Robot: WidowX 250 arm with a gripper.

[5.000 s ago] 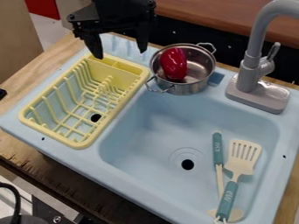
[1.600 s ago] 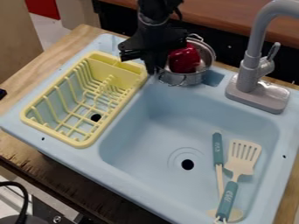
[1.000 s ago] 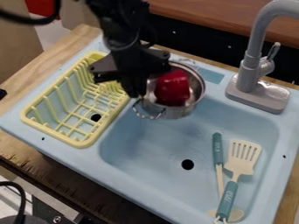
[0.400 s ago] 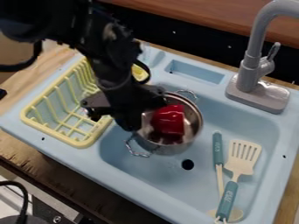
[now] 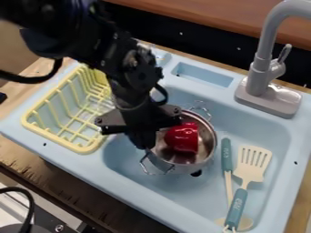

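The black gripper [image 5: 144, 140] comes down from the upper left over the left part of the sink, its fingers closed on the near-left rim of the metal pot [image 5: 184, 159]. Inside the pot lies a glossy red object [image 5: 182, 137], like a toy pepper, resting near the middle, toward the far side. The pot is in the light blue sink basin [image 5: 139, 175], partly covering the dark drain hole. Its two wire handles stand out at the far side and the near left. Whether the pot's base touches the basin floor I cannot tell.
Left of the basin is a yellow dish rack [image 5: 59, 111], partly behind the arm. A grey faucet [image 5: 264, 82] rises at the upper right. A slotted spatula [image 5: 250, 169] and another teal-handled utensil [image 5: 226, 157] lie in the basin's right side.
From the sink's back ledge, the gripper has taken hold of the pot's rim and carried it forward and down into the basin. The red object has shifted inside the pot.
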